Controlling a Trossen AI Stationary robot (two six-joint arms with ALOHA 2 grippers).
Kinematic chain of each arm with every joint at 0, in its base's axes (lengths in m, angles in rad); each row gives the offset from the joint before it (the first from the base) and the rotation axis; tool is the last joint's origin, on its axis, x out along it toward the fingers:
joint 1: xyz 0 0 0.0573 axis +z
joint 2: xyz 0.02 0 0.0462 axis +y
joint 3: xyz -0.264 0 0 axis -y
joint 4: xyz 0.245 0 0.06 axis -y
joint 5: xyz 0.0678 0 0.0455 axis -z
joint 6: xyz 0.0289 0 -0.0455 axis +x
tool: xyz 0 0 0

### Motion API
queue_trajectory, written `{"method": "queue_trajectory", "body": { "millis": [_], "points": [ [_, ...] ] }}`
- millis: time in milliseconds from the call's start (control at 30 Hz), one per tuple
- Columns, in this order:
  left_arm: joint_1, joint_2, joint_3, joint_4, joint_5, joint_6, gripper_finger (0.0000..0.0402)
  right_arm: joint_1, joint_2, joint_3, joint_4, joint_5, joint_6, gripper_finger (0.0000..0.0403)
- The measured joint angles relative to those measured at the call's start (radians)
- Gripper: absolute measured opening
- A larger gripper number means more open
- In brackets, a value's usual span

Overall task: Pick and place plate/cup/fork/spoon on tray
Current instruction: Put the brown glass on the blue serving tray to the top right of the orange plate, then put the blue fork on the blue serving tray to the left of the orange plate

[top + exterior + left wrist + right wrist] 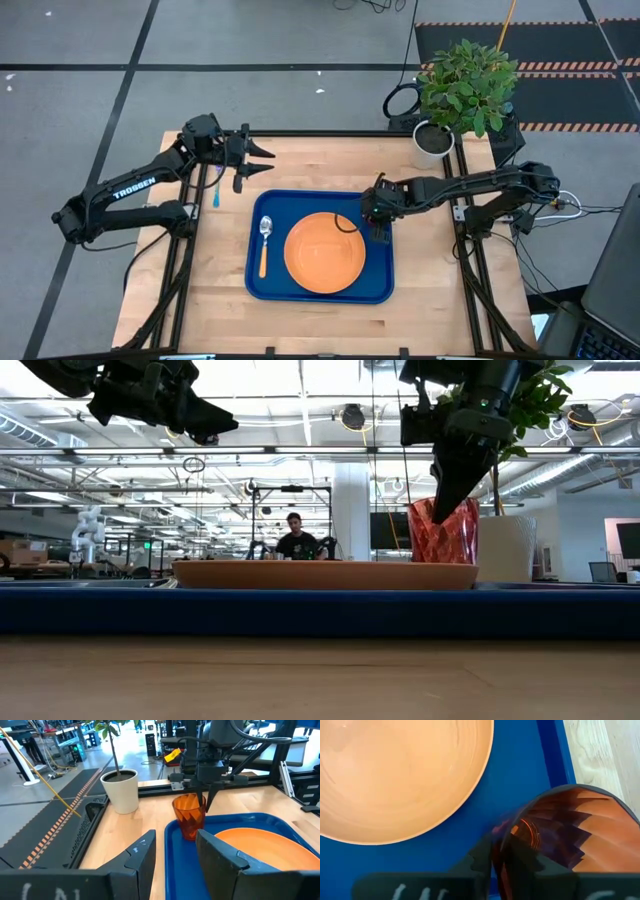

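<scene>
The dark-blue tray lies mid-table. The orange plate sits in its middle, and the spoon lies on its left part. The light-blue fork lies on the wood left of the tray, under my left arm. My left gripper is open and empty, in the air past the tray's far left corner. My right gripper is shut on the reddish-brown cup at the tray's right side, beside the plate. In the low view the plate hides the cup's foot. My right gripper holds the cup by its rim, on the side toward the plate. One finger is inside the cup and one is outside, and they point down from above. The cup stands upright over the tray's floor; whether its foot touches the tray I cannot tell.
A white pot with a green plant stands at the table's far right corner, close behind my right arm. Bare wood shows near, left and right of the tray. A person sits in the room far beyond the table.
</scene>
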Motion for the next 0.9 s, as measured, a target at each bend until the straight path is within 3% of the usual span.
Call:
{"method": "queue_trajectory", "body": {
  "millis": [367,667,767,900],
  "points": [
    [0.000,0.000,0.000,0.000,0.000,-0.001,0.0145,0.000,-0.016,0.000,0.007,0.000,0.003,0.0095],
    [0.000,0.000,0.000,-0.001,-0.013,-0.007,0.0145,0.002,-0.141,0.050,0.020,-0.001,0.008,0.0124],
    [0.000,0.000,0.000,-0.032,-0.092,-0.006,0.0145,0.002,-0.194,0.053,0.051,0.000,0.008,0.0126],
    [0.000,0.000,0.000,-0.097,-0.353,-0.016,0.0145,0.003,-0.253,0.054,0.121,0.013,0.002,0.0126]
  ]
}}
